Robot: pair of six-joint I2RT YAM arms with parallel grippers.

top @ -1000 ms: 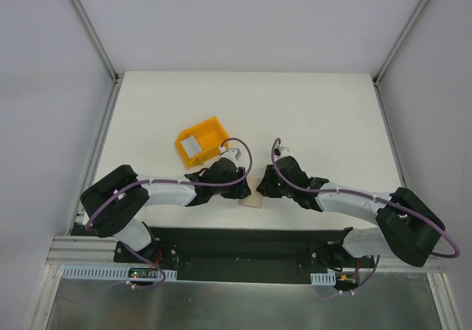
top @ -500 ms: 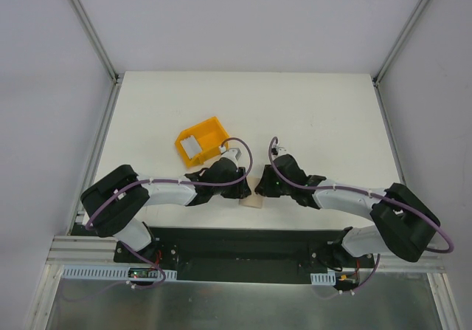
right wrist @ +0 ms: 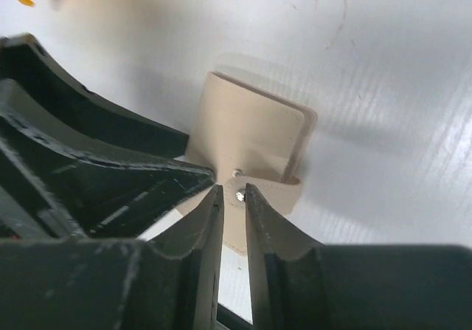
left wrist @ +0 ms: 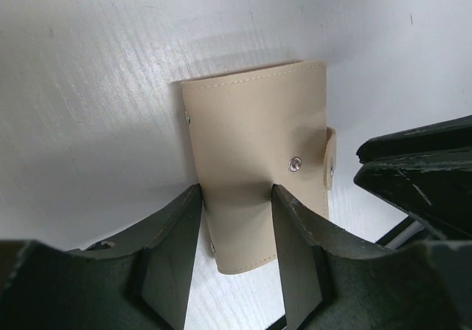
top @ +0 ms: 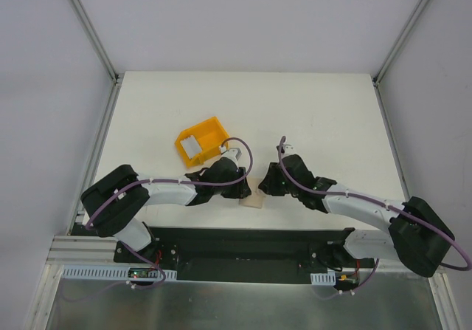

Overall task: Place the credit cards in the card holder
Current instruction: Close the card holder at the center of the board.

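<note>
i see the beige card holder (left wrist: 251, 138) flat on the worktop (top: 310, 116) between both arms, left claw (left wrist: 234, 197) spread, fingers over it, right claw (right wrist: 234, 197) narrowed around its snap strap (right wrist: 276, 186), can't tell whether it grips, credit cards (top: 191, 147) in the yellow bin (top: 203, 129)

Bright, even light from above floods the white counter (top: 310, 116), with a mild sheen. Just beyond the left gripper (left wrist: 236, 197) the card holder (left wrist: 251, 131) is sharp, and a soft shadow fringes its far edge. The right gripper (right wrist: 234, 193) looms dark and blurred close to the lens.
</note>
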